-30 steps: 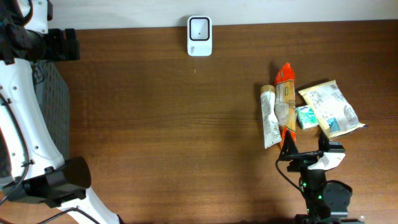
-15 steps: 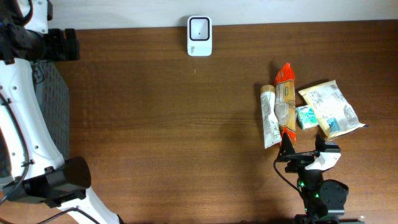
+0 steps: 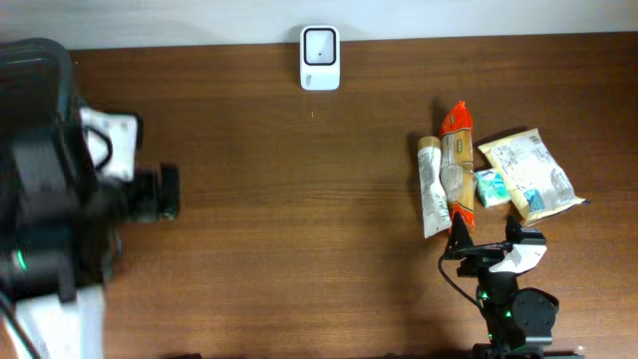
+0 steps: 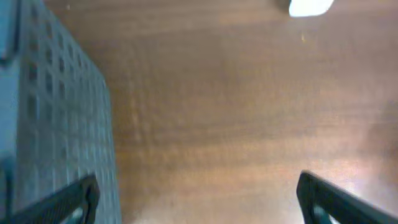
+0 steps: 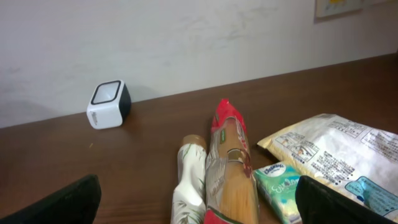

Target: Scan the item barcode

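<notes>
The white barcode scanner (image 3: 320, 58) stands at the table's far edge; it also shows in the right wrist view (image 5: 109, 104) and, blurred, in the left wrist view (image 4: 310, 6). The items lie in a cluster at the right: a red-orange spaghetti pack (image 3: 459, 170), a white patterned pack (image 3: 431, 187), a green tissue pack (image 3: 490, 186) and a pale yellow bag (image 3: 530, 175). My right gripper (image 3: 493, 242) is open just in front of the spaghetti pack (image 5: 231, 168), holding nothing. My left gripper (image 4: 199, 204) is open and empty over bare wood at the left.
A grey mesh basket (image 4: 56, 112) stands at the table's left edge, beside my left gripper. My left arm (image 3: 45, 199) looms large and blurred over the left side in the overhead view. The white pack, spaghetti pack, tissue pack (image 5: 283, 186) and bag (image 5: 339, 149) lie side by side.
My left arm has swung from the far left corner toward the middle of the left edge. The right gripper crept slightly toward the items, then held still.
</notes>
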Controlling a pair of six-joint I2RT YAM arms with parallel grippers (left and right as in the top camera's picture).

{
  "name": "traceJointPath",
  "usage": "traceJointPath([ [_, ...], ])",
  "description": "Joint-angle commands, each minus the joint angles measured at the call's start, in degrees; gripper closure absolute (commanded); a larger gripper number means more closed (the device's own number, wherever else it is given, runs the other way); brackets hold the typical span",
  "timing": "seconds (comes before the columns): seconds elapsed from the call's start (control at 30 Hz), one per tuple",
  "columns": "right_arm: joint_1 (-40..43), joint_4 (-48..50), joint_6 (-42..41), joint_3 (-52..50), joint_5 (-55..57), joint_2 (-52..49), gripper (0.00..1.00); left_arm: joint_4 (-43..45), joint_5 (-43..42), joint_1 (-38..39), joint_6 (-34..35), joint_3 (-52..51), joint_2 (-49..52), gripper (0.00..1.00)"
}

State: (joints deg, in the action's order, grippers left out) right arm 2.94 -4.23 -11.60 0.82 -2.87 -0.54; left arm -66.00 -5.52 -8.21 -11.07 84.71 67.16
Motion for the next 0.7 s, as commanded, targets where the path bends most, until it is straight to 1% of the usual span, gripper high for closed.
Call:
traceJointPath([
  [0.0, -0.31, -0.02, 0.42, -0.50, 0.52, 0.35, 0.01, 26.69, 0.33, -0.09, -2.73, -28.41, -17.66, 0.01],
  [0.03, -0.31, -0.02, 0.42, -0.50, 0.50, 0.35, 0.01, 37.70, 0.33, -0.07, -2.73, -38.75, -24.48, 0.01],
  [0.07, -0.31, -0.02, 0.42, -0.50, 0.52, 0.35, 0.01, 45.48, 0.33, -0.04, -2.73, -46.31, -29.70, 0.01],
  [0.1, -0.31, -0.02, 0.42, -0.50, 0.50, 0.35, 0.01, 51.43, 0.35, -0.04, -2.73, -52.83, -34.62, 0.01],
  [0.17, -0.31, -0.02, 0.42, -0.50, 0.52, 0.35, 0.01, 59.82, 0.42, -0.04, -2.78, -63.56, -44.06, 0.01],
  [0.2, -0.31, -0.02, 0.42, -0.50, 0.50, 0.35, 0.01, 61.31, 0.44, -0.04, -2.82, -66.36, -47.19, 0.01],
  [0.23, -0.31, -0.02, 0.42, -0.50, 0.52, 0.35, 0.01, 62.53, 0.39, -0.04, -4.09, -70.75, -52.63, 0.01],
  [0.27, -0.31, -0.02, 0.42, -0.50, 0.50, 0.35, 0.01, 63.10, 0.44, -0.04, -4.37, -73.09, -55.30, 0.01],
  [0.4, -0.31, -0.02, 0.42, -0.50, 0.52, 0.35, 0.01, 68.48, 0.61, -0.04, -6.71, -81.46, -61.20, 0.01],
  [0.43, -0.31, -0.02, 0.42, -0.50, 0.50, 0.35, 0.01, 69.94, 0.61, -0.04, -8.33, -83.95, -62.75, 0.01],
  [0.5, -0.31, -0.02, 0.42, -0.50, 0.52, 0.35, 0.01, 66.20, 1.03, 0.15, -9.27, -84.24, -64.65, 0.01],
  [0.53, -0.31, -0.02, 0.42, -0.50, 0.52, 0.35, 0.01, 62.31, 1.01, 0.17, -9.68, -84.24, -66.71, 0.01],
  [0.67, -0.31, -0.02, 0.42, -0.50, 0.50, 0.35, 0.01, 61.75, 0.81, 0.44, -9.60, -84.24, -66.88, 0.01],
])
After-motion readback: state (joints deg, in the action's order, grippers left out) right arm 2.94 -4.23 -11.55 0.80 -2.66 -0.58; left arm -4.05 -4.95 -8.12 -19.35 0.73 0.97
